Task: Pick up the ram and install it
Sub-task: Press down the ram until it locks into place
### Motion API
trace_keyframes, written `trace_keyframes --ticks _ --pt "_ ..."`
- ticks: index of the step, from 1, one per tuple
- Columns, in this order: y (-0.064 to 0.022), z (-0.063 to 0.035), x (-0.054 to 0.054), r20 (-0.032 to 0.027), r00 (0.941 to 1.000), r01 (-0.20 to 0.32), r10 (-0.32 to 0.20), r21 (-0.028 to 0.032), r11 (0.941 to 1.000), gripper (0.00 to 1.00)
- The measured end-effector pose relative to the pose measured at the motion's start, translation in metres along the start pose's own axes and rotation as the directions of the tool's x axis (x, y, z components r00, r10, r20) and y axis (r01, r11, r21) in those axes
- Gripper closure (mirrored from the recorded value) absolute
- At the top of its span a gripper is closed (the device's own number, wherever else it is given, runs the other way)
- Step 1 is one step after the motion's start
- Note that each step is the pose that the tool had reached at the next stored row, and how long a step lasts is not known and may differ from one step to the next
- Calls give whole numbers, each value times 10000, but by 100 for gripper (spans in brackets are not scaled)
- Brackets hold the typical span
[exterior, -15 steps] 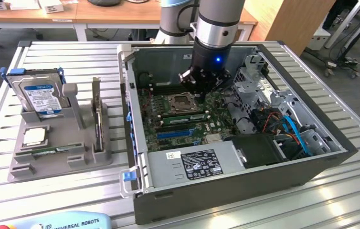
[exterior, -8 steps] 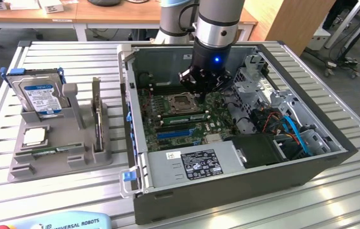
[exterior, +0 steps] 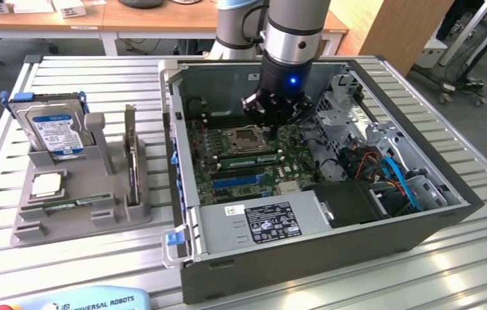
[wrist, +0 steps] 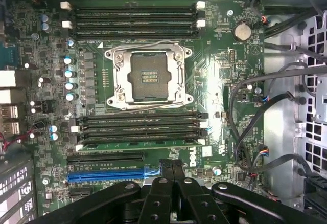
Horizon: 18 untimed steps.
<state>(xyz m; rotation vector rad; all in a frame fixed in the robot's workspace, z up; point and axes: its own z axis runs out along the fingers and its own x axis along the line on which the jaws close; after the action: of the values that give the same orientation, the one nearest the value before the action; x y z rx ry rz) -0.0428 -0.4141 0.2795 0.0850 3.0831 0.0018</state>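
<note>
Exterior view, nearest ground: slatted aluminium table (exterior: 463, 268).

- On it stands an open dark-grey computer case (exterior: 312, 258), its green motherboard exposed.
- At the frame's lower left sits a grey moulded parts holder (exterior: 80, 223). A small square silver CPU chip (exterior: 45, 185) is kept in it, with a silver hard drive with a blue-white label (exterior: 54, 128) propped behind. A thin greenish strip lies in the holder's front groove; what it is cannot be made out.

Mid-frame, inside the case:

- A long, narrow green RAM stick (exterior: 248, 159) is seen lying along a memory slot, just on the near side of the open metal CPU socket (exterior: 248, 137).
- In the wrist view the RAM stick (wrist: 138, 145) sits at the edge of the four-slot bank, between that bank and the long black expansion slot. The CPU socket (wrist: 149, 75) lies beyond it.

Above the board:

- The black two-finger gripper (exterior: 274, 123) hangs from the arm over the socket area, apart from the stick.
- In the wrist view the gripper (wrist: 172, 166) has its fingers drawn together, with nothing held between them.

Judgement: pick-up and placement look done. Whether the stick is pressed fully home and the slot clips are closed cannot be told.
</note>
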Motion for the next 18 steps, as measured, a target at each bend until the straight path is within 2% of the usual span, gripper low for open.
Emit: trace_keyframes --ticks 2,6,8,18 --pt "3 0 6 -8 10000 -10 10 2 10000 90" --pt "14 0 13 -124 9999 -105 105 32 9999 90" --pt "15 0 21 -161 9997 -155 156 41 9999 90" --pt "14 3 102 -215 9991 -359 360 57 9993 90"
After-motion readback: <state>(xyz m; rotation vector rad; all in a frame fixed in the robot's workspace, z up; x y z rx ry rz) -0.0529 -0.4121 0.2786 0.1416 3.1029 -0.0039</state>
